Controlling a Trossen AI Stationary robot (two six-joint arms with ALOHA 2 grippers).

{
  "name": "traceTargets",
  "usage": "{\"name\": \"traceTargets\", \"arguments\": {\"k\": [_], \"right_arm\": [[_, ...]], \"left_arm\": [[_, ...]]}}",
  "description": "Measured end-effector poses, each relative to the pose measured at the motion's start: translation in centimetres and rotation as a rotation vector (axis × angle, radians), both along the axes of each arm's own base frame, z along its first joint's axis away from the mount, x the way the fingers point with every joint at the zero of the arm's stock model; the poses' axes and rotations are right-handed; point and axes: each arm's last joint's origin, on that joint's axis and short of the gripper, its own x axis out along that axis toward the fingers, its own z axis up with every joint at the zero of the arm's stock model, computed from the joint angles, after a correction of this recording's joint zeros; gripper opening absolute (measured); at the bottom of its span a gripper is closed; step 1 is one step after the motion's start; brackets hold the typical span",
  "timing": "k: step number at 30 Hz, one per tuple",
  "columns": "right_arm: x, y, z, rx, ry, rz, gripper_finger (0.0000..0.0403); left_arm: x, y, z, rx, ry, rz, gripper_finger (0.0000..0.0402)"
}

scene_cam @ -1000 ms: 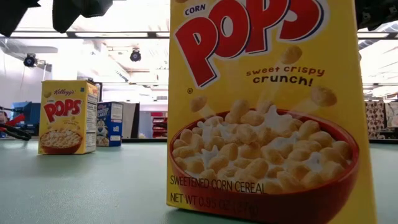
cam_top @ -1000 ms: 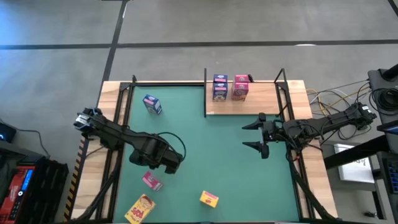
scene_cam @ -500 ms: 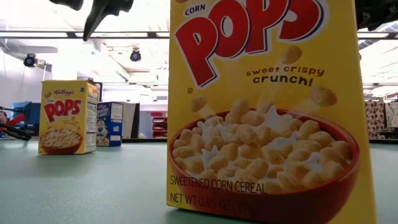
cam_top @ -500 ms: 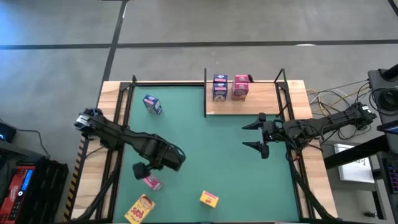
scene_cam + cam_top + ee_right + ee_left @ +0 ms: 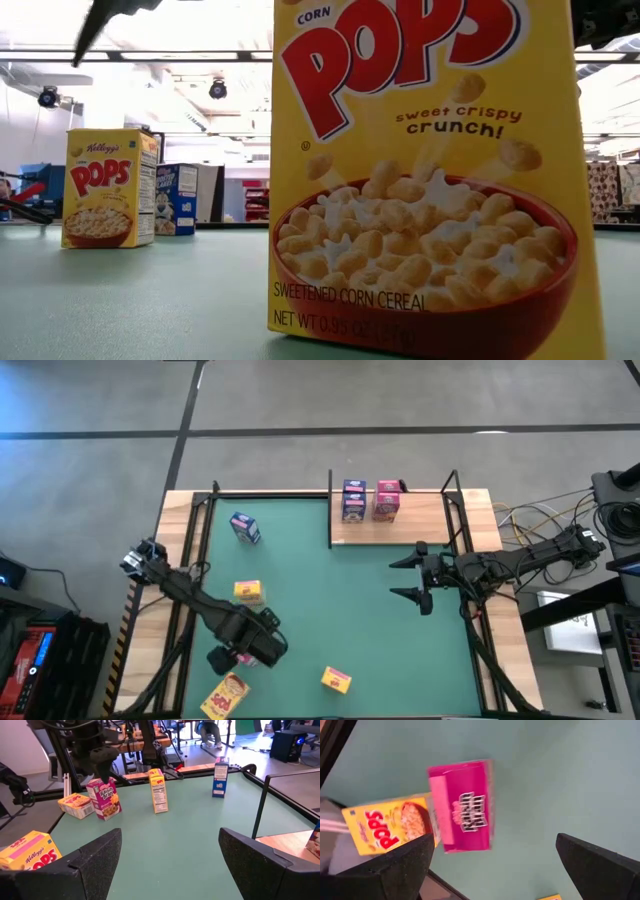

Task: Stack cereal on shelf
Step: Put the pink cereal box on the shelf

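Since the earlier frame the left arm has swung toward the near-left corner of the green surface [image 5: 340,620], uncovering a yellow box [image 5: 248,592] that stands mid-left.

- Left gripper [image 5: 232,658]: poised over the pink box [image 5: 464,813]; fingers [image 5: 395,865] spread at their widest, holding nothing.
- Right gripper [image 5: 408,578]: waiting just in front of the shelf [image 5: 430,525], fingers well apart, empty.
- Cereal placed: one blue box [image 5: 353,501] and one pink carton [image 5: 387,501] upright on the shelf.
- Cereal loose: the pink box, a flat yellow carton [image 5: 225,694] just beside it, a yellow pack [image 5: 336,679] near the front edge, the yellow box, a blue carton [image 5: 244,527] far left.

Handling, by my judgement — you have light, thin cardboard: stiff on the edges, easily dented on the broad printed faces, a little slick. Take the pink box across its narrow sides, near mid-height, with gentle pressure — keep clear of the neighbouring yellow carton.
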Motion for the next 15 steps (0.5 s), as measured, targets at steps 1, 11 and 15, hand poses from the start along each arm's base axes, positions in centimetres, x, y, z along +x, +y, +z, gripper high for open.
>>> {"name": "traceTargets", "arguments": {"k": [1, 11, 15], "right_arm": [[0.0, 0.0, 0.0, 0.0, 0.0, 0.0, 0.0322], [0.0, 0.0, 0.0, 0.0, 0.0, 0.0, 0.0322], [0.0, 0.0, 0.0, 0.0, 0.0, 0.0, 0.0322]], "left_arm": [[-0.2, -0.3, 0.0, 0.003, 0.0, 0.02, 0.04], [-1.6, -1.8, -1.3, 0.073, 0.019, 0.064, 0.04], [-1.6, -2.0, -2.4, 0.099, 0.043, 0.056, 0.04]]}}
